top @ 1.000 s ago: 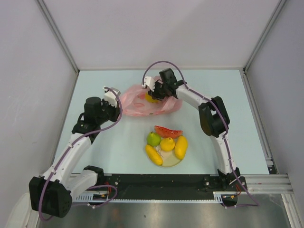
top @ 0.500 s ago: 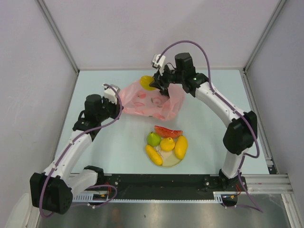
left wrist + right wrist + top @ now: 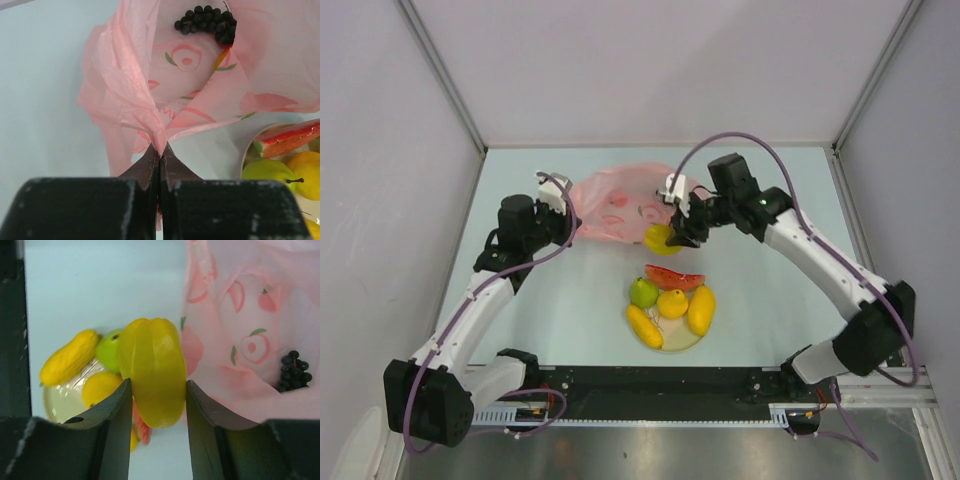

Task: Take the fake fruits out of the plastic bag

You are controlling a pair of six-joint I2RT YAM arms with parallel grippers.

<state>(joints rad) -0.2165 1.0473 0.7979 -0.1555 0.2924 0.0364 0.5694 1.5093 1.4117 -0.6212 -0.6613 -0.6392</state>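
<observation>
The pink plastic bag (image 3: 620, 200) lies at the back of the table. My left gripper (image 3: 563, 212) is shut on the bag's left edge (image 3: 159, 140). A dark grape bunch (image 3: 206, 21) lies inside the bag and also shows in the right wrist view (image 3: 292, 371). My right gripper (image 3: 670, 235) is shut on a ridged yellow fruit (image 3: 153, 371) and holds it in the air between the bag and the plate (image 3: 682, 343). On the plate lie a red watermelon slice (image 3: 674, 276), a green pear (image 3: 642, 292), a yellow lemon (image 3: 672, 302), a mango (image 3: 702, 308) and a banana shape (image 3: 643, 326).
Grey walls with metal rails enclose the table on three sides. A black rail (image 3: 660, 380) with the arm bases runs along the near edge.
My right gripper has lifted the yellow fruit out of the bag and carried it forward toward the plate. The bag still stands open. My left gripper has kept its hold.
</observation>
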